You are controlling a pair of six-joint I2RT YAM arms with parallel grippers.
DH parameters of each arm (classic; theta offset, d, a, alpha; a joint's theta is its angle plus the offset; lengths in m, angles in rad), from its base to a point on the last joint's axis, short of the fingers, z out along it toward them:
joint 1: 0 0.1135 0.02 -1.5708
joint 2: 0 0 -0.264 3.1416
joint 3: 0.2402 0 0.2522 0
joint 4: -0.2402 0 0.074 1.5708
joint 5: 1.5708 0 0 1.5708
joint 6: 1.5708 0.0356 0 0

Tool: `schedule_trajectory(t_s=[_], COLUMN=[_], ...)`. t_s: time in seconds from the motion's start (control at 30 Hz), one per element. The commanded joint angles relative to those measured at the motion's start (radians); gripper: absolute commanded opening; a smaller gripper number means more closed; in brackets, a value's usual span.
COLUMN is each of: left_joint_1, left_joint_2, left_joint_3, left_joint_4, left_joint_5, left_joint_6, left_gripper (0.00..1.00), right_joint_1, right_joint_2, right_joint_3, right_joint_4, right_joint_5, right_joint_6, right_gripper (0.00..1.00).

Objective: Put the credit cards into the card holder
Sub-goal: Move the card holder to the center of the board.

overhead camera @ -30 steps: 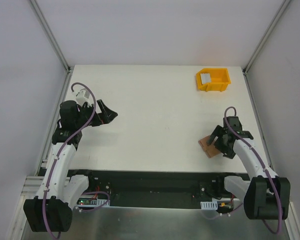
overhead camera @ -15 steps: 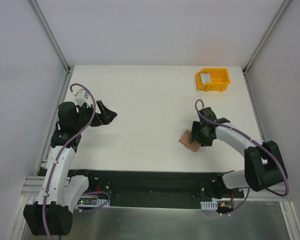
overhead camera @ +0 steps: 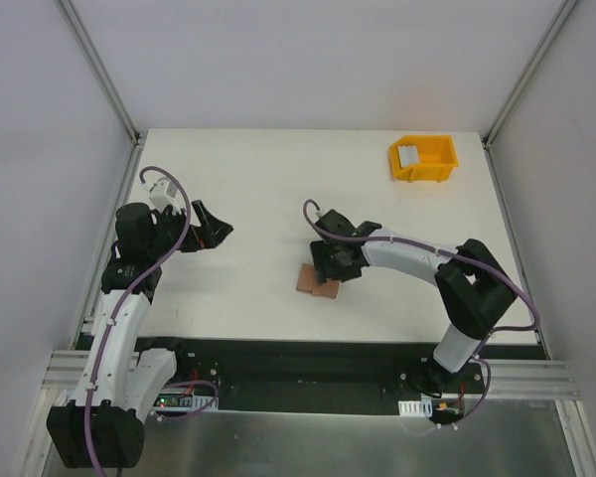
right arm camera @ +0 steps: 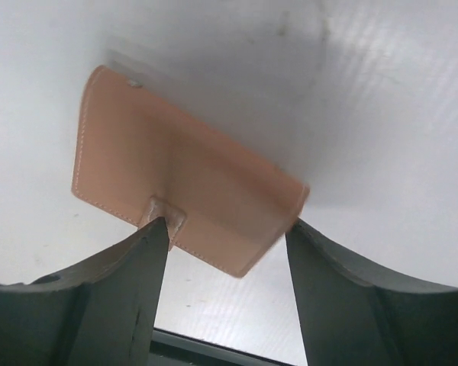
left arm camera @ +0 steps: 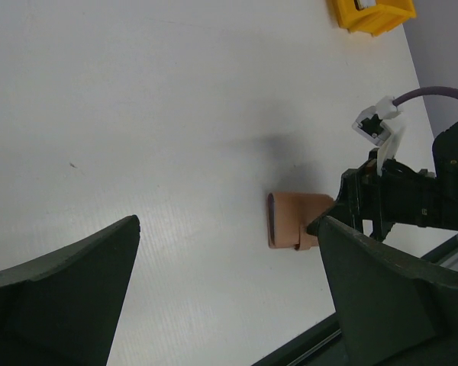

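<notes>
Holder point(overhead camera: 318, 281) is being let go by my right gripper point(right arm camera: 225, 227) near the middle; my left gripper point(overhead camera: 213, 226) hangs spread wide, well to the left.

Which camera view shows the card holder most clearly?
The right wrist view: the card holder fills the frame, tab clasp visible. The top view shows it small at the right claw; the left wrist view, small and distant.
</notes>
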Motion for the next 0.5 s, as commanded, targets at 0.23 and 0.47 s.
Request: schedule_trajectory(t_s=[0.23, 0.47], left_joint_1=[0.010, 0.010], left_joint_2=[0.003, 0.006], left_joint_3=[-0.005, -0.008], left_joint_4=[0.010, 0.010], left_joint_5=[0.038, 0.048], left_joint_6=[0.014, 0.007], left_gripper=[0.99, 0.99], right_joint_1=[-0.059, -0.347], right_joint_2=[-0.200, -0.335], right_joint_3=[0.169, 0.223], right_joint_4=[-0.087, -0.119], right_joint_5=[0.026, 0.136], right_joint_6=[-0.071, -0.087], right_gripper=[0.84, 0.98])
